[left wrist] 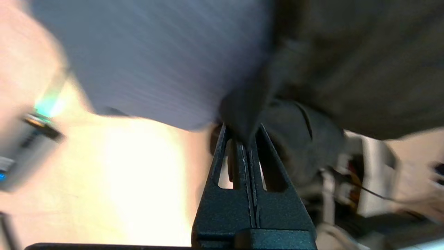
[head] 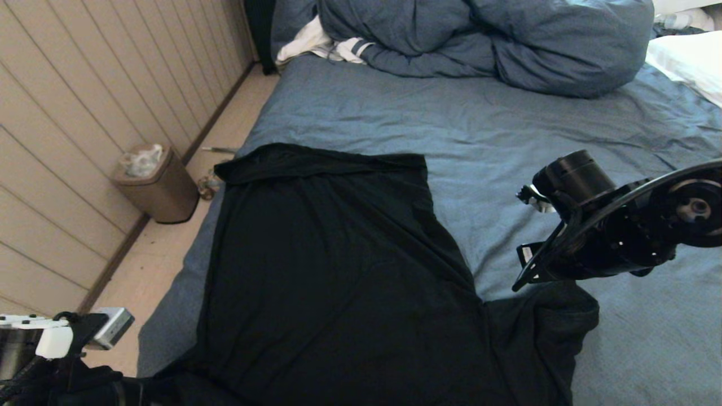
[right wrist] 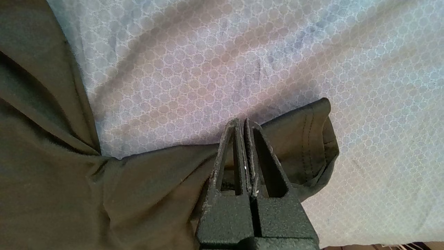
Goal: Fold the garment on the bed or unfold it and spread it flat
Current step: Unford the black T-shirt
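The garment (head: 338, 270), a black T-shirt, lies spread plain side up on the near left part of the bed (head: 536, 124); its hem is folded over at the far end. No print shows. My right arm (head: 598, 225) hovers over the right sleeve (right wrist: 305, 146). The right gripper (right wrist: 241, 121) is shut, its tips at the sleeve's upper edge, and no cloth shows between them. My left arm (head: 56, 338) is low at the bed's near left corner. There the left gripper (left wrist: 244, 137) is shut on a drawn-up peak of the garment (left wrist: 347, 62).
A bunched blue-grey duvet (head: 496, 39) and a white striped cloth (head: 316, 45) lie at the bed's far end, with a white pillow (head: 688, 62) at far right. Left of the bed are bare floor, a brown bin (head: 155, 186) and a panelled wall.
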Tool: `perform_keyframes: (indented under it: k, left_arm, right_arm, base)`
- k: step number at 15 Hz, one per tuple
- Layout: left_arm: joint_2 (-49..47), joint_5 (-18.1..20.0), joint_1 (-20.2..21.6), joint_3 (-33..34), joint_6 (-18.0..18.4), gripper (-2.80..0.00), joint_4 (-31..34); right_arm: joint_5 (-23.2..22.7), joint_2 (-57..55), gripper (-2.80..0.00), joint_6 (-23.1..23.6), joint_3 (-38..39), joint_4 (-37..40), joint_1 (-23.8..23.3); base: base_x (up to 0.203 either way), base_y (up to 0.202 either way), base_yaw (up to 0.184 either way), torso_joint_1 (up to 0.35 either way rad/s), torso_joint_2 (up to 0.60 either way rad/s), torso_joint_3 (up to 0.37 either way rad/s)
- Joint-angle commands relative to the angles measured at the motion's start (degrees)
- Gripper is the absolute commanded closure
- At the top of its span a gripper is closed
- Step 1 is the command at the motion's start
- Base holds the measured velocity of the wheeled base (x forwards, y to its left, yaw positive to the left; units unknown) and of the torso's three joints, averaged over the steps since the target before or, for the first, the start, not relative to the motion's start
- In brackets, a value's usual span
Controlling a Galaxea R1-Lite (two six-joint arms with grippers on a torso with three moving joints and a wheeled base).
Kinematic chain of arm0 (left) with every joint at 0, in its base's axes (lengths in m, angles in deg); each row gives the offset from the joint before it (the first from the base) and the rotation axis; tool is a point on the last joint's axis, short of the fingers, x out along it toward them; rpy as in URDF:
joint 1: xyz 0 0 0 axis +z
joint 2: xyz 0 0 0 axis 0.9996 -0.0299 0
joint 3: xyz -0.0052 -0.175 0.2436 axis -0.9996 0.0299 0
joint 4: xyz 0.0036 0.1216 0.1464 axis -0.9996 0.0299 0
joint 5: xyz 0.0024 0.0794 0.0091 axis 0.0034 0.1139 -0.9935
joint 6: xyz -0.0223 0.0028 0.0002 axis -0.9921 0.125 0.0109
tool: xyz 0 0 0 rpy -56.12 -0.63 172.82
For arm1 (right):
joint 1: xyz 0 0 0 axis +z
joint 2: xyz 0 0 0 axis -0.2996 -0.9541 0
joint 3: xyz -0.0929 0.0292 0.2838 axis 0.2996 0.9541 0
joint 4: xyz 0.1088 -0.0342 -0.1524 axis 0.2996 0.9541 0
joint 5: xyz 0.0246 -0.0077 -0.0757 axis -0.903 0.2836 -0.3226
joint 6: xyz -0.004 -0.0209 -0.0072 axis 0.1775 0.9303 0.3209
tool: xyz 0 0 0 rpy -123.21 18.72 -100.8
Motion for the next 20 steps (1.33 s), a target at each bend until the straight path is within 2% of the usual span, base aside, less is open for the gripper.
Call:
perform_keyframes:
  k: [1, 4, 7, 8, 9, 14, 16, 18, 20]
  left_arm:
    - [1.66, 0.65, 3.89, -0.27, 2.84, 0.00, -0.11]
    - [1.70, 0.94, 5.64, -0.34, 4.74, 0.00, -0.10]
    - [1.61, 2.70, 5.85, -0.65, 5.11, 0.00, 0.04]
    - [1.43, 2.72, 5.85, -0.64, 5.11, -0.56, 0.14]
    - [1.10, 2.73, 5.90, -0.81, 5.11, -2.80, 0.16]
    - [2.50, 2.89, 7.22, -3.59, 3.57, -2.80, 0.27]
    - [6.02, 2.97, 7.19, -3.24, 3.37, -2.80, 2.55]
    - [11.54, 6.07, 5.99, -3.94, 3.32, -2.80, 11.52]
    - [14.70, 10.86, 2.67, -6.52, 3.03, -2.80, 24.88]
  right_arm:
    - [0.08, -0.02, 0.00, -0.04, -0.07, 0.14, 0.08]
    - [0.08, -0.37, 0.00, 0.05, -0.23, -0.12, 0.16]
    - [0.04, -0.63, 0.00, 0.05, -0.17, -0.13, 0.08]
    - [-0.09, -0.63, 0.00, 0.05, -0.16, -0.13, 0.08]
    - [-0.27, -0.63, 0.00, 0.05, -0.07, -0.13, 0.08]
    - [-0.36, -0.46, 0.00, -0.04, 0.46, -0.13, -0.01]
    - [-0.39, -0.54, 0.00, -0.04, 0.55, -0.22, -0.36]
    - [-1.12, -0.77, 0.00, -0.04, 0.55, -0.30, -0.36]
    - [-1.59, -1.33, 0.00, -0.04, 0.47, -0.38, -0.27]
  base:
    - [0.000, 0.000, 0.000, 0.000, 0.00, 0.000]
    - [0.000, 0.000, 0.000, 0.000, 0.00, 0.000]
    - [0.000, 0.000, 0.000, 0.000, 0.00, 0.000]
    - [0.000, 0.000, 0.000, 0.000, 0.00, 0.000]
    - [0.000, 0.000, 0.000, 0.000, 0.00, 0.000]
    - [0.000, 0.000, 0.000, 0.000, 0.00, 0.000]
    - [0.000, 0.000, 0.000, 0.000, 0.00, 0.000]
    - [0.000, 0.000, 0.000, 0.000, 0.00, 0.000]
    - [0.000, 0.000, 0.000, 0.000, 0.00, 0.000]
